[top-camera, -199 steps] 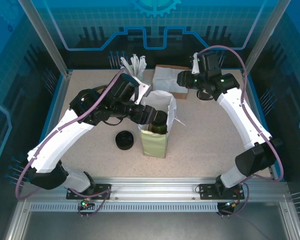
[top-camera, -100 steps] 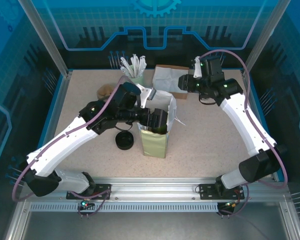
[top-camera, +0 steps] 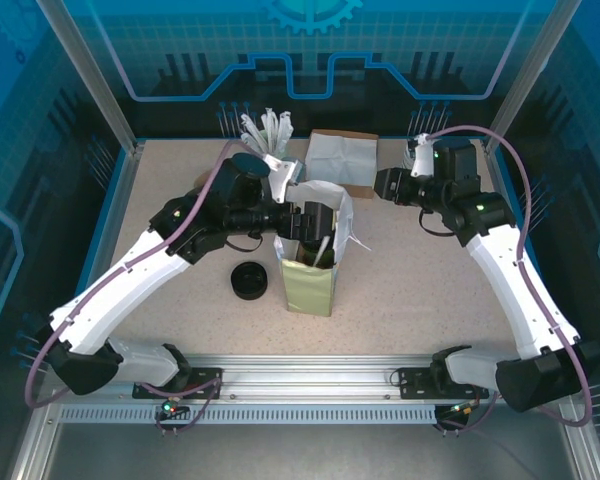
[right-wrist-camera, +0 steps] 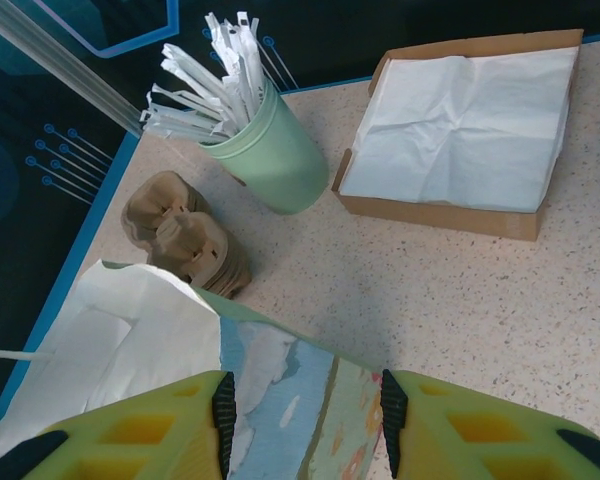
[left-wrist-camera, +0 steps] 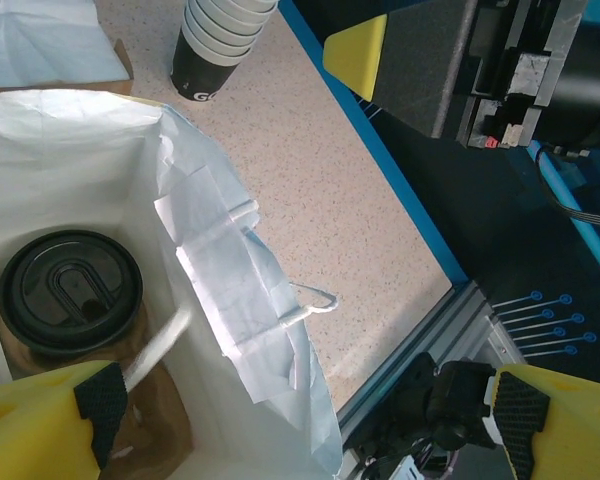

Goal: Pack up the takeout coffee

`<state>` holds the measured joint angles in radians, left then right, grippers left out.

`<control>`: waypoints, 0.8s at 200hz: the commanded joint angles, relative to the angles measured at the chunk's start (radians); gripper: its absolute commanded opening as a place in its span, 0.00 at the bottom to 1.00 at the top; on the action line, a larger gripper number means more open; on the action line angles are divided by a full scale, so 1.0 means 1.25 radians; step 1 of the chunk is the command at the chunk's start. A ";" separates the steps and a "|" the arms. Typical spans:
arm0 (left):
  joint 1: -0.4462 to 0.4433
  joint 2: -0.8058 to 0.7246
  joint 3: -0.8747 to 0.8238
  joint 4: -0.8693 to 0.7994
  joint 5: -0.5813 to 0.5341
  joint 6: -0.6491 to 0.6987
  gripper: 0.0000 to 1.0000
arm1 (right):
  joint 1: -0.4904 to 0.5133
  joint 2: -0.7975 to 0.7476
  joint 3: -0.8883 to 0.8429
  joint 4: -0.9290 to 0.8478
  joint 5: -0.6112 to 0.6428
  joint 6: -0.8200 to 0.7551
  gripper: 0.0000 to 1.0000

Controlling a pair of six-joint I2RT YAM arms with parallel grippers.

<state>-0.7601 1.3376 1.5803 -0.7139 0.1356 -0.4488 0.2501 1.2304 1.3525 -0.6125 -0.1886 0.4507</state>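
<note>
Lidded coffee cup [left-wrist-camera: 70,290] upright in paper bag [left-wrist-camera: 220,250], lower left, so no spill; L gripper [left-wrist-camera: 310,410] wide open above, R gripper [right-wrist-camera: 300,420] half-open, empty.

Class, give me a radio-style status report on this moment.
Left gripper open above paper bag. Right gripper open, beside bag. Takeout coffee lidded, upright inside bag. Nothing in the way.

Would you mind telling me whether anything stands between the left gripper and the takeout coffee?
Nothing visible does. The takeout coffee already sits upright inside the paper bag, its lid uncovered, and the left gripper hangs open right above the bag's mouth.
</note>
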 commanded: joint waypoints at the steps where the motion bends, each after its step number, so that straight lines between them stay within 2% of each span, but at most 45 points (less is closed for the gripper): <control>1: -0.006 0.003 0.035 -0.046 -0.015 0.060 0.96 | -0.012 -0.021 -0.007 0.017 -0.023 -0.014 0.44; 52: 0.005 -0.011 0.062 -0.087 -0.078 0.084 0.97 | -0.013 0.026 0.026 0.039 -0.019 -0.028 0.44; 70: 0.024 -0.034 0.055 -0.091 -0.102 0.080 0.97 | -0.008 0.074 0.077 0.029 -0.003 -0.037 0.44; 160: 0.119 -0.144 -0.014 -0.118 -0.113 0.048 0.97 | 0.047 0.376 0.342 -0.004 0.149 -0.057 0.45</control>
<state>-0.6308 1.1778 1.5894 -0.8242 0.0174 -0.3786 0.2882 1.6211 1.6958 -0.6067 -0.0780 0.3981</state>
